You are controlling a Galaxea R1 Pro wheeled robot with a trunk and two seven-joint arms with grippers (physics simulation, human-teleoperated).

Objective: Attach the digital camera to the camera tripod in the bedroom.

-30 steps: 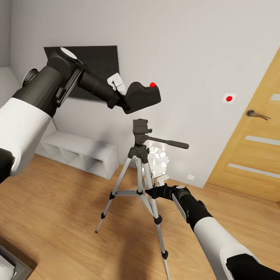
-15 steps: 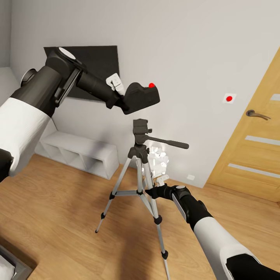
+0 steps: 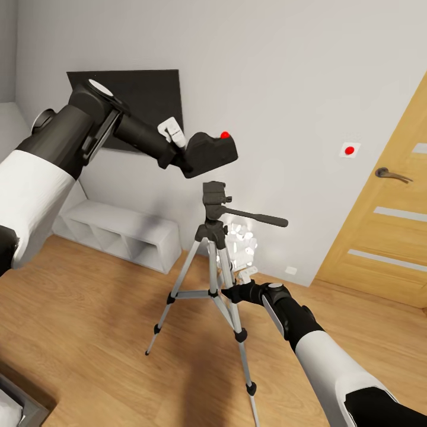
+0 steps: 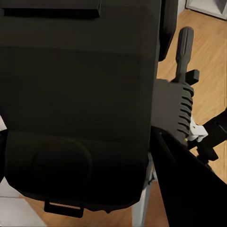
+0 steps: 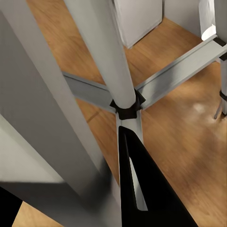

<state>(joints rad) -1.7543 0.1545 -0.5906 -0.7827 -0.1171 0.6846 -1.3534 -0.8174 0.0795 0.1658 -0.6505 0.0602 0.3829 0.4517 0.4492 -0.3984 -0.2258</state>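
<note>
In the head view my left gripper [image 3: 186, 155] is shut on the digital camera [image 3: 209, 153], a black box with a red dot on top. It holds the camera in the air just above the black head [image 3: 214, 193] of the camera tripod [image 3: 209, 261], slightly to that head's left. The left wrist view has the camera's dark body [image 4: 75, 94] up close, with the tripod head [image 4: 173, 109] and pan handle [image 4: 183, 45] beyond it. My right gripper [image 3: 230, 292] is low on the tripod, shut on a silver leg [image 5: 42, 118] beside the centre column [image 5: 101, 52].
A black TV [image 3: 145, 98] hangs on the grey-white wall, with a grey cube shelf [image 3: 118, 234] below it. A white spiky lamp [image 3: 243, 246] stands behind the tripod. The oak door [image 3: 385, 231] is at the right, and a bed corner [image 3: 12, 406] at the lower left.
My left gripper has carried the camera a little to the left and down, closer to the tripod head. The right arm and the tripod have not moved.
</note>
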